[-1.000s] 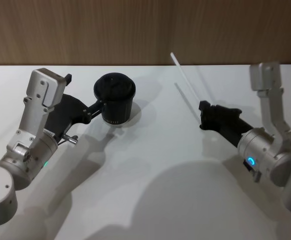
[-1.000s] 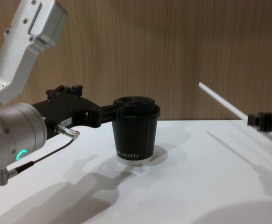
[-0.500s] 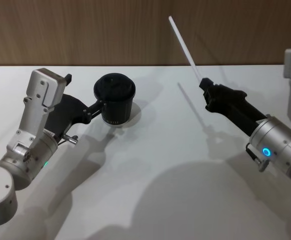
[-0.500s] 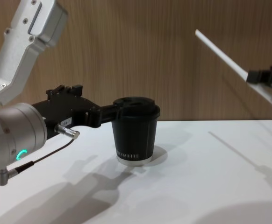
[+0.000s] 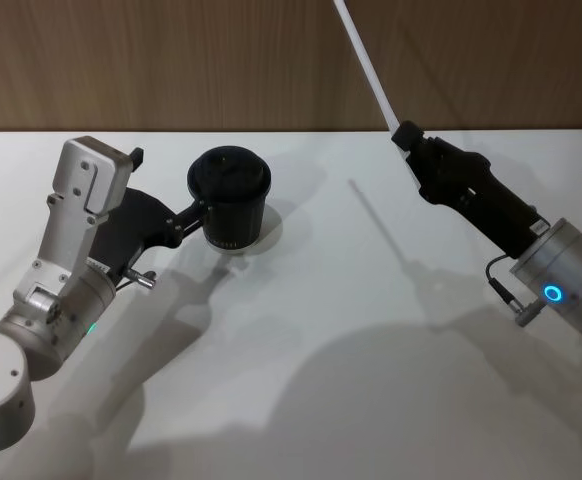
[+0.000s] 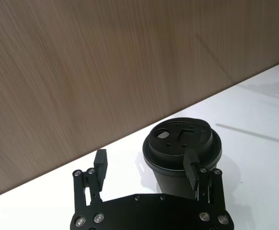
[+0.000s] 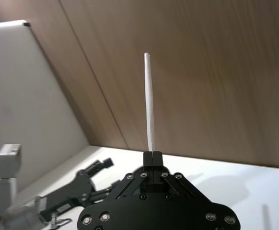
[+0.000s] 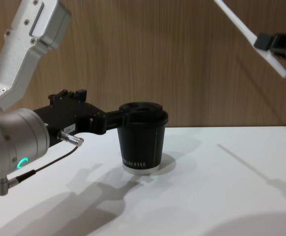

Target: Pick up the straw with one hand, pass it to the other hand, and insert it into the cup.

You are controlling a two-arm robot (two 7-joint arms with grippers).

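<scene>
The black cup with its domed lid stands upright on the white table, also seen in the chest view and the left wrist view. My left gripper is open beside it, with one fingertip against the cup's near side. The cup is not between the fingers. My right gripper is shut on the white straw, high above the table on the right. The straw slants up and away from the gripper, and a short end sticks out behind the grip.
A wood-panelled wall runs along the table's back edge. The straw's thin shadow falls on bare table between the cup and the right arm. The left arm's grey links take up the front left.
My right gripper has risen from near the table to well above it, carrying the straw up and tilting it steeper. The left gripper and the cup have not moved.
</scene>
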